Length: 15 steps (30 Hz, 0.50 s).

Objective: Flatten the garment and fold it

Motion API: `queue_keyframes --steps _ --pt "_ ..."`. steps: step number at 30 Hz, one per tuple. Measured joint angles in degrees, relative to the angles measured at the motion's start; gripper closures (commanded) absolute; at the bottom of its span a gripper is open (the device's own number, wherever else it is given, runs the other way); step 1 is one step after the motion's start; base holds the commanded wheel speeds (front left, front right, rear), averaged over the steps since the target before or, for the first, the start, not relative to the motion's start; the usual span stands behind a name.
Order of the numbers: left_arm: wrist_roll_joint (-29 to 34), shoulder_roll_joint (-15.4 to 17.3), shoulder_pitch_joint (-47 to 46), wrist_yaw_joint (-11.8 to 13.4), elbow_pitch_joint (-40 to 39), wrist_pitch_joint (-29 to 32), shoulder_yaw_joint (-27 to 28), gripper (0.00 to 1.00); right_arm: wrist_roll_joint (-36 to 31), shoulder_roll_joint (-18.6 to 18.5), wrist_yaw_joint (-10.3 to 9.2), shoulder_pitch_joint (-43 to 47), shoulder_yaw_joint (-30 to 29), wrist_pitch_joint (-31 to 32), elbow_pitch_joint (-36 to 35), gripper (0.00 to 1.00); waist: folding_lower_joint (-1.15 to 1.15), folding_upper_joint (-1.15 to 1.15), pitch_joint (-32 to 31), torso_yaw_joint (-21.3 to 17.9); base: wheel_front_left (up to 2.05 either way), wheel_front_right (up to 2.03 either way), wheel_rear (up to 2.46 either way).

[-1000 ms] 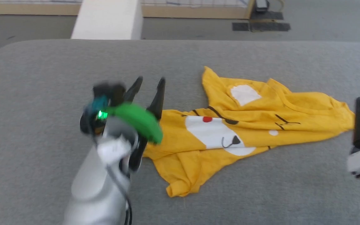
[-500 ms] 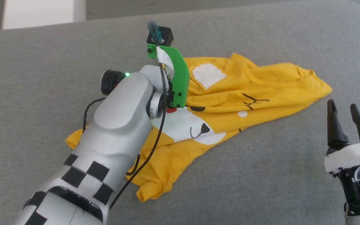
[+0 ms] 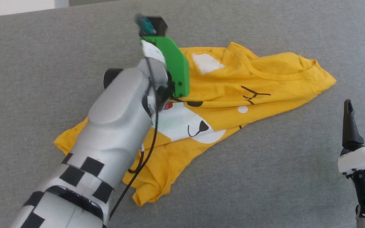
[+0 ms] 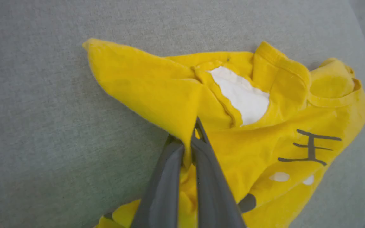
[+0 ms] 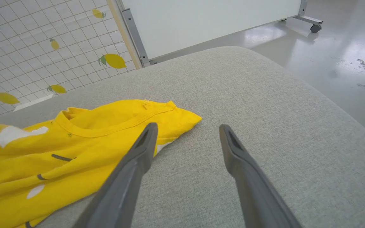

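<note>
Grey woven cloth covers the soft table [image 3: 265, 177], which has round corners. The yellow T-shirt [image 3: 274, 79] lies crumpled on it, cartoon face up. The left gripper [image 4: 194, 134] is pinched tight on a fold of the shirt. The right gripper [image 5: 187, 129] is spread wide and holds nothing, just beside the shirt's corner. Past the table are a shiny grey floor [image 5: 337, 57], a white board on wheels [image 5: 201, 22] and white tiles with lemons [image 5: 27, 47].

Bright, even light with faint, soft shadows. Glare whitens the floor [image 5: 337, 47] beyond the right fingers [image 5: 128, 177]; the left fingers [image 4: 208, 190] look slightly soft.
</note>
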Motion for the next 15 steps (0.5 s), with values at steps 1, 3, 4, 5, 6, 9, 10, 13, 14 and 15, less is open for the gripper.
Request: queue_keyframes --steps 1,3,4,5,6,9,10,13,14,15 --pt "-1.0 0.02 -0.02 -0.37 -0.56 -1.67 1.14 1.0 -0.26 -0.01 0.0 0.01 -0.14 0.12 0.0 0.0 0.0 0.0 -0.2 0.42 0.0 0.0 0.0" --pt "-2.64 0.21 0.13 -1.19 -1.89 -5.06 3.67 1.0 -0.75 -0.01 0.0 0.14 -0.59 0.51 -0.1 0.0 0.0 0.0 -0.75 1.27 0.0 0.0 0.0" --pt "-3.01 0.81 0.26 -1.51 -2.87 -6.67 4.68 1.0 -1.0 -0.01 0.0 0.22 -0.65 0.69 -0.13 0.0 0.0 0.0 -1.21 1.74 0.0 0.0 0.0" --pt "-4.11 1.4 0.99 -1.8 -4.46 -8.83 6.39 1.0 -1.18 -0.02 0.0 0.36 -0.66 1.11 -0.21 0.0 0.0 0.0 -1.81 2.21 0.0 0.0 0.0" --pt "-4.53 2.26 1.83 -1.78 -5.88 -10.67 7.48 1.0 -1.44 0.02 0.0 0.56 -0.67 1.27 -0.41 0.0 0.0 0.0 -2.32 2.61 0.0 0.0 0.0" --pt "-4.83 6.55 7.34 -0.21 -10.88 -14.66 10.67 1.0 -2.14 -0.03 0.0 1.79 -1.2 2.37 -1.27 0.0 -0.01 0.0 -4.09 4.61 0.0 0.0 0.0" --pt "-4.91 8.34 10.27 0.96 -12.62 -15.21 11.69 1.0 -2.45 -0.03 0.0 2.2 -1.21 2.88 -1.56 0.0 -0.01 0.0 -4.77 5.47 0.0 0.0 0.0" --pt "-6.01 12.56 19.68 4.78 -17.69 -16.23 14.73 1.0 -2.85 0.01 0.0 2.85 -0.92 3.93 -2.56 0.0 -0.01 0.0 -6.56 7.89 0.0 0.0 0.0" --pt "-6.79 13.43 23.14 6.13 -19.29 -16.23 15.96 1.0 -2.86 -0.01 0.0 3.04 -0.89 4.26 -2.92 0.0 -0.01 0.0 -7.14 8.76 0.0 0.0 0.0" --pt "-7.43 14.28 26.5 7.69 -20.47 -16.08 16.5 1.0 -2.86 -0.02 0.0 3.18 -0.71 4.68 -3.32 0.0 -0.01 0.0 -7.7 9.65 0.0 0.0 0.0"
